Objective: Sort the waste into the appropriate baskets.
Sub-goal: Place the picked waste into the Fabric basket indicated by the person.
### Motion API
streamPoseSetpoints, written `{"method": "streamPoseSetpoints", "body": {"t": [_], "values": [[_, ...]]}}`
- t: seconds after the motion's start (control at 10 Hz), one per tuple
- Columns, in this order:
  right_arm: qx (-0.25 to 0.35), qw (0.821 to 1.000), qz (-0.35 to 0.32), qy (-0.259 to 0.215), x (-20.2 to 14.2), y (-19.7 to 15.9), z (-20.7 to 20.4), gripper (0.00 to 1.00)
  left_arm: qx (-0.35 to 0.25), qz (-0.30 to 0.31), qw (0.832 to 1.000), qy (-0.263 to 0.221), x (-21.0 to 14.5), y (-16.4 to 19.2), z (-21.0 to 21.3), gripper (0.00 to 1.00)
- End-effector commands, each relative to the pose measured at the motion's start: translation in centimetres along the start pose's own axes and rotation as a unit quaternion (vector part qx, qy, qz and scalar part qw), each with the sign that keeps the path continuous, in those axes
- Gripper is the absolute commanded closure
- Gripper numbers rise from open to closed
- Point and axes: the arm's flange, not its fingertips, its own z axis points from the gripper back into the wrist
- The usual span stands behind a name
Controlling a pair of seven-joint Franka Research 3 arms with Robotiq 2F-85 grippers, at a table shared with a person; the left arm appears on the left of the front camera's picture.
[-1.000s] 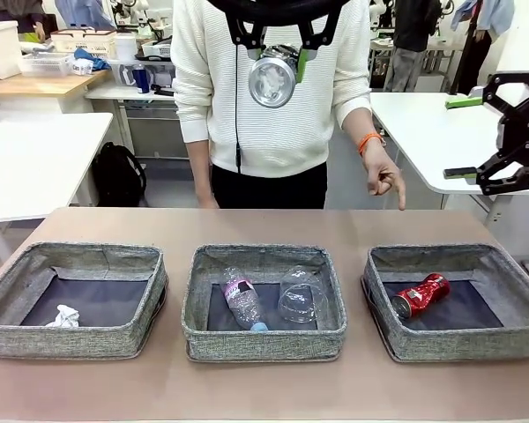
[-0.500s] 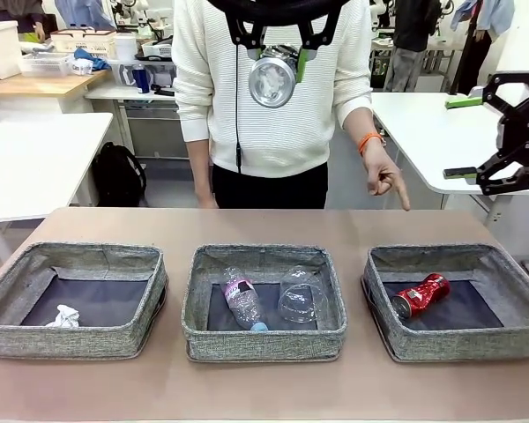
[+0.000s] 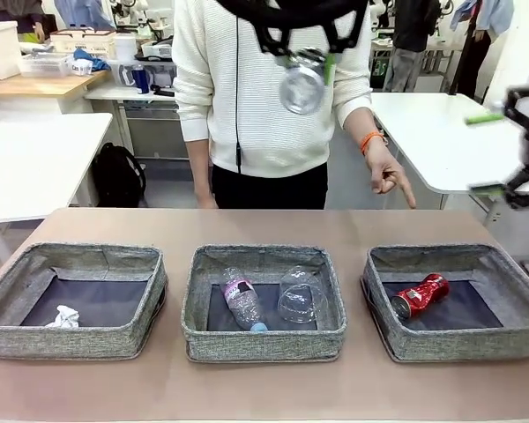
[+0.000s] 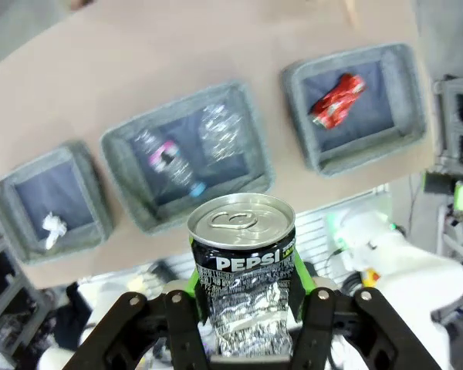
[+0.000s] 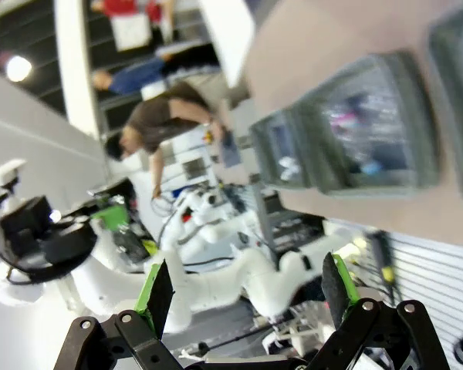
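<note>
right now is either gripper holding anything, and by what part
The left gripper holds the crushed black-and-white can by its dented lower sides, lid end pointing out from the fingers. The right gripper is open and holds nothing.

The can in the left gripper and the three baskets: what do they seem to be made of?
The black-and-white can in the left gripper looks like thin aluminium: shiny silver lid with pull tab, glossy printed wall, crumpled lower half. The baskets look like grey woven fabric, matte, with soft, slightly sagging sides and dark, probably cloth, bottoms.
</note>
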Motion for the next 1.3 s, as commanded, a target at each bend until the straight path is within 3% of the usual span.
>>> {"method": "streamPoseSetpoints", "body": {"t": [0.0,0.2,0.4,0.5,0.8,1.2], "values": [[-0.046,0.999,0.021,0.013,-0.9,-2.9,8.5,0.00,-0.053,-0.050,0.997,-0.034,-4.4,0.4,-7.7,0.58],[-0.068,0.997,0.047,-0.007,-3.3,-5.2,14.0,0.00,-0.103,-0.105,0.986,-0.075,-4.7,-2.1,-13.0,0.58],[-0.095,0.994,0.054,-0.014,-5.1,-7.2,16.2,0.00,-0.154,-0.140,0.973,-0.097,-4.0,-4.5,-17.7,0.58],[-0.073,0.997,0.022,-0.013,-4.7,-6.1,14.5,0.00,-0.173,-0.139,0.971,-0.091,-3.8,-5.7,-20.1,0.58],[-0.073,0.997,0.022,-0.013,-4.7,-6.1,14.5,0.00,-0.158,-0.107,0.980,-0.059,-1.7,-9.9,-27.3,0.58],[-0.073,0.997,0.022,-0.013,-4.7,-6.1,14.5,0.00,-0.153,-0.127,0.980,-0.026,0.7,-14.4,-30.5,0.58]]}}
